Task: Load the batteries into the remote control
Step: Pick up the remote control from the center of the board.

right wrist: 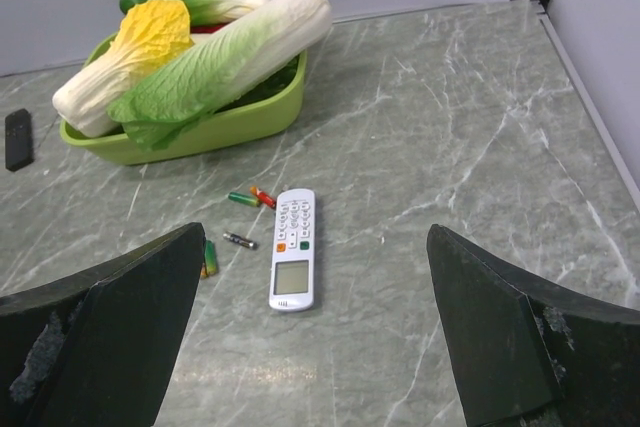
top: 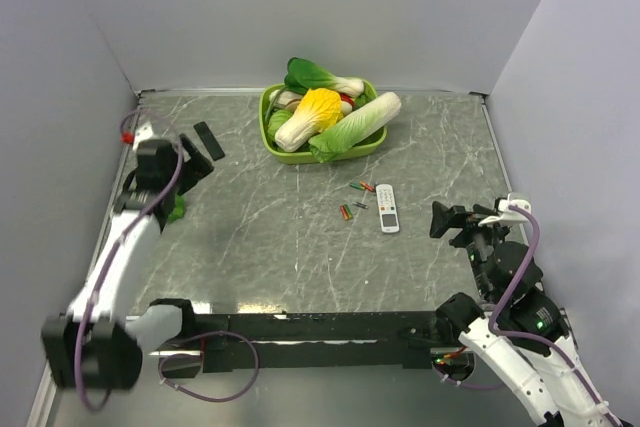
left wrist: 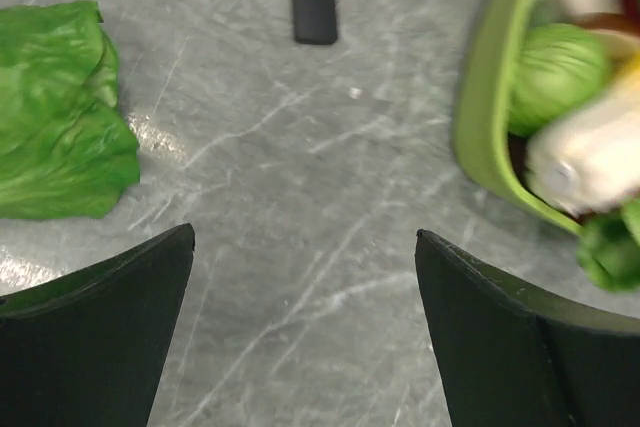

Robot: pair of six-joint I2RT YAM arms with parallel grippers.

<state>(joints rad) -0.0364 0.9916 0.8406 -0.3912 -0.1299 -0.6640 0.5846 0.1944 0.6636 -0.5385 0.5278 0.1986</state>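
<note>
Basket (right wrist: 230, 127) on desk (top: 450, 147) holds toy veg: cabbages, bok choy. Batteries (right wrist: 243, 199) lie loose by white remote (right wrist: 292, 249). Left hand (left wrist: 305, 237) & right hand (right wrist: 315, 232) wide open, empty.

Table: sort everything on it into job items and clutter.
Job: batteries; black remote control.
Clutter: white remote; green basket; vegetables in it; loose lettuce leaf.

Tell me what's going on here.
Nothing is held yet. The left claw and right claw are both open and empty. The batteries lie loose mid-table beside a white remote. The black remote lies apart at the far left, just ahead of the left claw.
</note>
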